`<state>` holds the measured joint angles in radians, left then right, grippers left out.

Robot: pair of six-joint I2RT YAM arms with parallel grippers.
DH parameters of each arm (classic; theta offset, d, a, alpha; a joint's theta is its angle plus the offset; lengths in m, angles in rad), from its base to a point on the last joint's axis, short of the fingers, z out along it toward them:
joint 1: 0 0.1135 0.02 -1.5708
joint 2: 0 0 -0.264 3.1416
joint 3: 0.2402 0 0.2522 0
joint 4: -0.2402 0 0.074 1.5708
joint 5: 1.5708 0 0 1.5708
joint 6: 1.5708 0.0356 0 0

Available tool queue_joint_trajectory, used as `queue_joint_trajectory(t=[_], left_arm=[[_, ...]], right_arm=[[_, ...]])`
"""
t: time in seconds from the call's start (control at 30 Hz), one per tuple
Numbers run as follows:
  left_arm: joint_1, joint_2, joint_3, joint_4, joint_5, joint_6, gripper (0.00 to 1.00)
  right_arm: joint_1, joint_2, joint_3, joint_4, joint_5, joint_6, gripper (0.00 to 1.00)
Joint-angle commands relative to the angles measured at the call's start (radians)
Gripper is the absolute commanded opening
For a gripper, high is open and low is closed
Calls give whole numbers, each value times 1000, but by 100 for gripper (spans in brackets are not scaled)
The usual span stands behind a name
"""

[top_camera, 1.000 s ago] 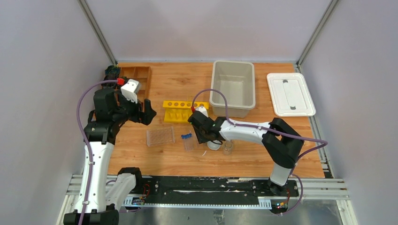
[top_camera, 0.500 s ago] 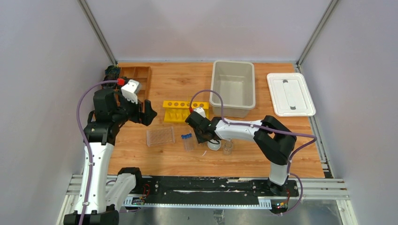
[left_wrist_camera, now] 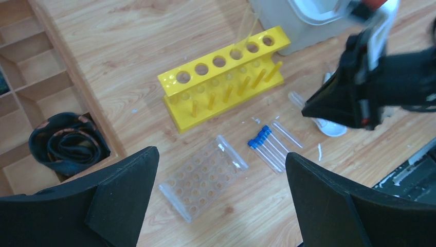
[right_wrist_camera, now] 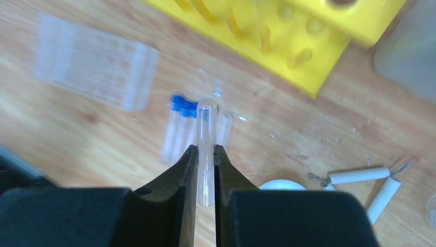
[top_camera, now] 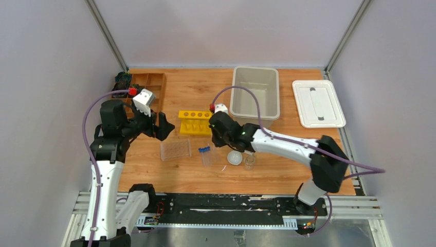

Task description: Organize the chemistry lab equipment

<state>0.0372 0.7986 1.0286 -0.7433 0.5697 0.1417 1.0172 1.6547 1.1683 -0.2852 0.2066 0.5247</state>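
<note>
Right wrist view: right jaws nearly shut, pinching thin clear round-tipped tube (right_wrist_camera: 205, 149), tip toward 12 o'clock, seemingly off wooden counter (right_wrist_camera: 319, 128). Directly beneath, thin clear blue-capped tubes (right_wrist_camera: 180, 126) lying side by side. Yellow plastic holed rack (right_wrist_camera: 308, 36) at 1 o'clock; clear plastic rack (right_wrist_camera: 95, 62) at 10; white round bowl (right_wrist_camera: 280, 184) at 5; two thin white rods (right_wrist_camera: 360, 175) toward 4. Left jaws wide open, holding nothing, hovering high, clear plastic rack well below them. Risks: smooth glass sliding through narrow pinch, dropping onto loose tubes; hard squeeze cracking it; off-centre approach to yellow rack hole chipping tip or tipping rack.
</note>
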Motion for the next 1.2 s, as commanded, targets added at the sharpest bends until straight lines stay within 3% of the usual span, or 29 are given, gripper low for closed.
queue_joint_trajectory(t=[0.0, 0.2, 0.47, 0.9, 1.17], left_arm=[[4, -34, 30, 9, 125, -14, 100], [4, -48, 26, 29, 246, -52, 99], [4, -60, -1, 112, 447, -190, 91], [4, -93, -54, 257, 509, -350, 74], [4, -83, -68, 343, 499, -441, 55]], right_arm=[[16, -177, 3, 135, -26, -31, 0], [76, -290, -10, 357, -28, -44, 0], [164, -290, 33, 577, 8, -62, 0], [195, -224, 64, 783, 22, 2, 0], [210, -212, 66, 821, 25, 22, 0]])
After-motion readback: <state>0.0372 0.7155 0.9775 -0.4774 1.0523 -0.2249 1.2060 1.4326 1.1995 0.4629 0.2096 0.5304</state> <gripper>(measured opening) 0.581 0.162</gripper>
